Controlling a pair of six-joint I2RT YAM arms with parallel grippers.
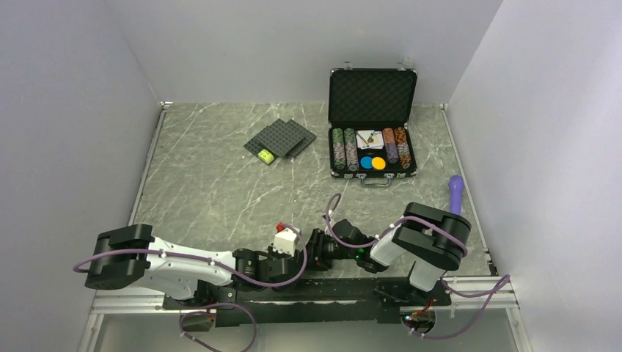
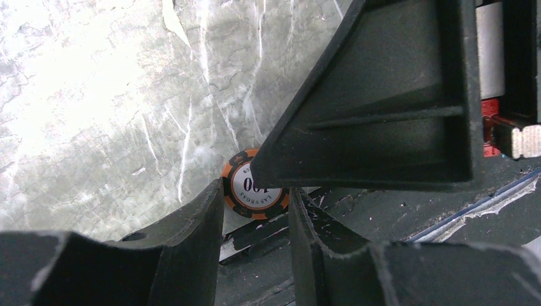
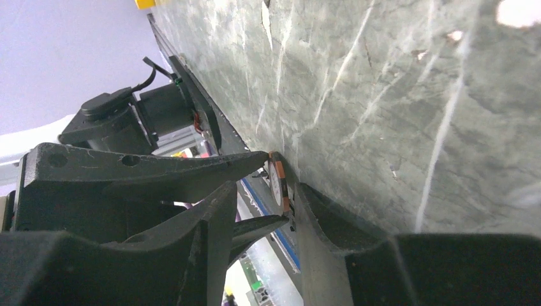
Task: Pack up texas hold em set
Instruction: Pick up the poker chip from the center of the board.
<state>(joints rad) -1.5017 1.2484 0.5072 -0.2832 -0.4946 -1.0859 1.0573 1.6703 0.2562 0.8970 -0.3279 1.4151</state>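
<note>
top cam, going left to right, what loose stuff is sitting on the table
dark grey studded plates → open briefcase → purple object

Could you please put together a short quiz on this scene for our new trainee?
1. True or false: the briefcase has its lid shut.
2. Where is the loose orange and black chip? A: in the briefcase. B: at the far left corner. C: at the near edge of the table.
3. A blue disc lies in the briefcase. What colour is the disc beside it?

Key
1. False: the lid stands open.
2. C.
3. Orange: the orange disc.
</note>
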